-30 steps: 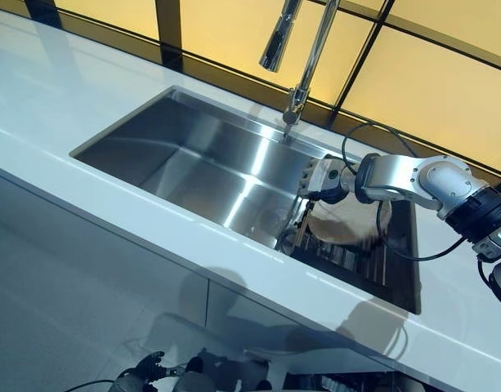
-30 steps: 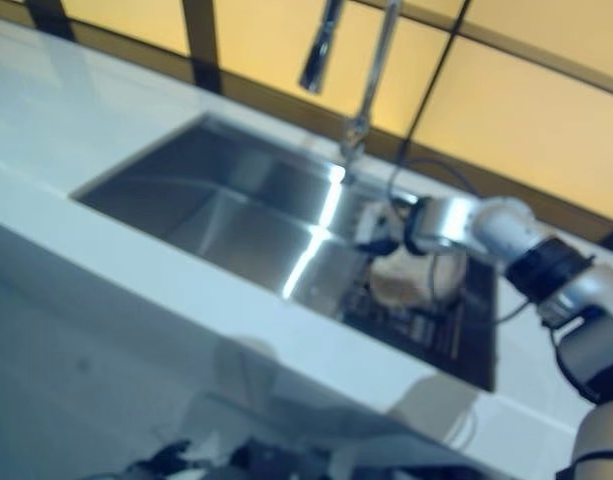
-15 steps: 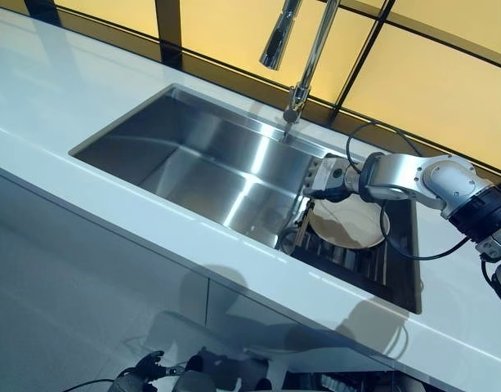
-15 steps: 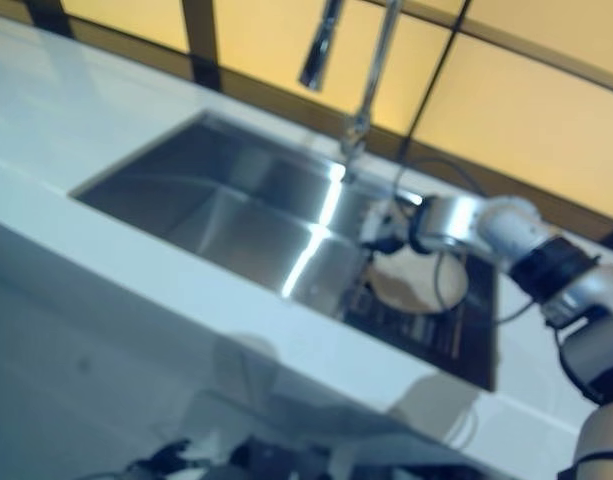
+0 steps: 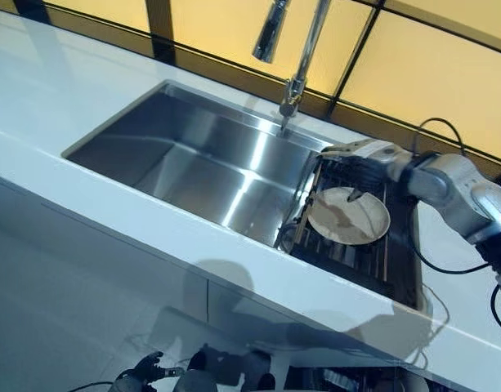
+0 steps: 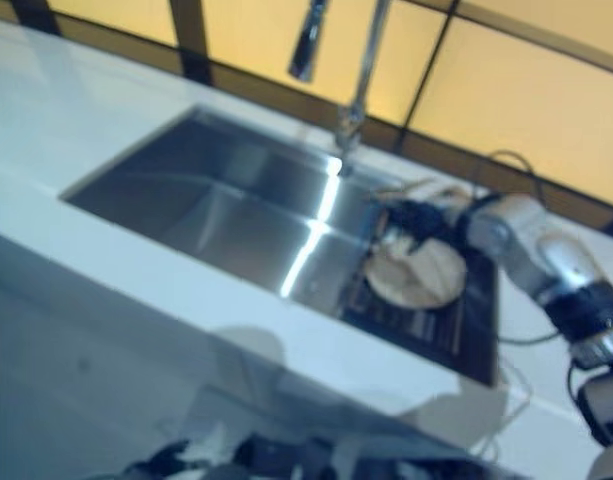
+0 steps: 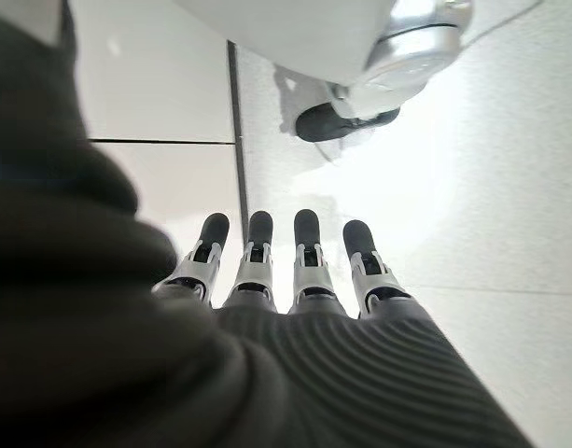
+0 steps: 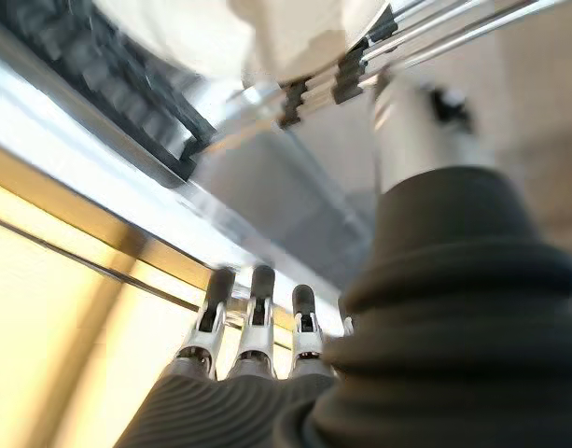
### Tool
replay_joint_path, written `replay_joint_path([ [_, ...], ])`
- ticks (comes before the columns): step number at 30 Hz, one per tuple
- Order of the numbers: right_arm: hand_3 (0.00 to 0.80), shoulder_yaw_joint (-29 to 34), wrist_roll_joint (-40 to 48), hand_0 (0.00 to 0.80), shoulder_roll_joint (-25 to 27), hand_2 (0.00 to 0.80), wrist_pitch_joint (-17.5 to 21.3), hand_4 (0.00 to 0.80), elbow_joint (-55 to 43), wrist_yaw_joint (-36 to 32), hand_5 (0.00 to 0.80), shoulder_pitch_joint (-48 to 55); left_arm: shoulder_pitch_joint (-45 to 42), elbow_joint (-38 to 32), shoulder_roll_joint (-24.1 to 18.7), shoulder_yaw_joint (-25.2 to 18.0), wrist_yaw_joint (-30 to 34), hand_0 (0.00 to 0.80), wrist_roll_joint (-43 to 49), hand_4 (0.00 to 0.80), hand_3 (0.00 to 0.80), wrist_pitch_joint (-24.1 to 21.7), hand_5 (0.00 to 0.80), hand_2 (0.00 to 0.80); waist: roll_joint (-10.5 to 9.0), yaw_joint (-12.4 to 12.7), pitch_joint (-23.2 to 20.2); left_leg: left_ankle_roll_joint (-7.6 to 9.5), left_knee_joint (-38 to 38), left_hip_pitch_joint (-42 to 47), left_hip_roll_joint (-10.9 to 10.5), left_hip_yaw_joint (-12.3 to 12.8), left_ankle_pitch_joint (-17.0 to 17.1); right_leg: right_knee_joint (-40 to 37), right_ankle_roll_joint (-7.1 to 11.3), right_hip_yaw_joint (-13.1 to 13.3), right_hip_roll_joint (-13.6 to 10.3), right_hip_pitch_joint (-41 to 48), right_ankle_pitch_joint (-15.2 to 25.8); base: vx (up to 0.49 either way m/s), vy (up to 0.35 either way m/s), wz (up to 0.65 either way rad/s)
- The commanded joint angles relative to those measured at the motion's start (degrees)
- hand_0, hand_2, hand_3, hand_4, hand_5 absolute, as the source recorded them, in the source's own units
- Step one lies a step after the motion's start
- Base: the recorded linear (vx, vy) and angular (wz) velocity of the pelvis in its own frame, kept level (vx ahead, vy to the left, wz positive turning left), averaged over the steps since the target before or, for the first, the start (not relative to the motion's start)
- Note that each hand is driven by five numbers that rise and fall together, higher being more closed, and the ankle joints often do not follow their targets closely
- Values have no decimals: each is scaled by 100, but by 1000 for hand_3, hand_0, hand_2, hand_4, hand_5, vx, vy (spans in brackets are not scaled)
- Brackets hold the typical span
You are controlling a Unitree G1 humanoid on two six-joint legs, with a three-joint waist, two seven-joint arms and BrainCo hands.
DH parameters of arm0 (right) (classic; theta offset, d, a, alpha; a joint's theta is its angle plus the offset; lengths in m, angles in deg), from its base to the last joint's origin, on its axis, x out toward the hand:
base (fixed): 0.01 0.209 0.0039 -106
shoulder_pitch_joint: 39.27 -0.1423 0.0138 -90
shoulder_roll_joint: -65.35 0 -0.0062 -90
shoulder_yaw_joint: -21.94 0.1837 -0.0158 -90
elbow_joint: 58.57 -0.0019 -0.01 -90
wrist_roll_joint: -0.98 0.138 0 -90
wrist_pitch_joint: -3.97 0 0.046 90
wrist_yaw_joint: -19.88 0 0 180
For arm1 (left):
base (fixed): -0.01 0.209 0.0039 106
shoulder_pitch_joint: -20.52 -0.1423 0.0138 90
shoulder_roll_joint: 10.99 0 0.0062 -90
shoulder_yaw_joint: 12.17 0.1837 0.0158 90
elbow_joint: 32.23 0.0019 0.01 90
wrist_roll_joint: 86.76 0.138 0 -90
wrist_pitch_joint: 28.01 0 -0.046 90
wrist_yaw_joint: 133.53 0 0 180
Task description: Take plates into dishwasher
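- Plate (image 5: pixel 348 215) lies flat, face up, on the dark rack (image 5: pixel 373 265) at the right end of the sink (image 5: pixel 193 163); round, so no long axis.
- Right hand (image 5: pixel 360 152) hovers just past its far rim, fingers straight, holding nothing.
- Left hand (image 7: pixel 286 271) hangs over floor, fingers straight, empty.
- The basin left of the rack is open; the faucet (image 5: pixel 295 49) stands behind.
- No writing readable.

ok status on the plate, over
Right hand open, above rack, holding nothing. Left hand open, down by the floor. Plate lies on rack in sink, not grasped. Nothing in the way.
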Motion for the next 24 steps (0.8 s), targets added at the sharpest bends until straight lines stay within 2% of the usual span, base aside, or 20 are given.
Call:
replay_joint_path([
  [1,0,233,240,0,355,0,-389,0,-297,-191,0,186,101,130,53,-74,-57,0,-145,0,0,-141,0,0,-74,-134,-111,369,244,140,-197,651,-482,362,47,401,107,-166,-113,-33,36,-5],
  [8,0,568,332,0,493,0,-668,0,-463,-503,0,557,107,68,72,-72,-108,0,-211,0,0,-76,0,0,-62,-231,-130,372,212,176,-187,753,-481,394,68,430,88,-169,-122,-22,12,-5],
  [11,0,722,403,0,381,0,-875,0,-590,-627,0,806,125,106,71,-92,-114,0,-258,0,0,-89,0,0,-45,-273,-132,382,222,179,-186,786,-487,434,76,451,80,-189,-137,-24,15,-5],
  [24,0,910,117,0,-370,0,-976,0,-761,-450,0,1492,252,90,126,-105,-160,0,-261,0,0,-57,0,0,2,-306,-26,437,274,167,-176,842,-530,529,102,473,46,-234,-148,-8,-2,0],
])
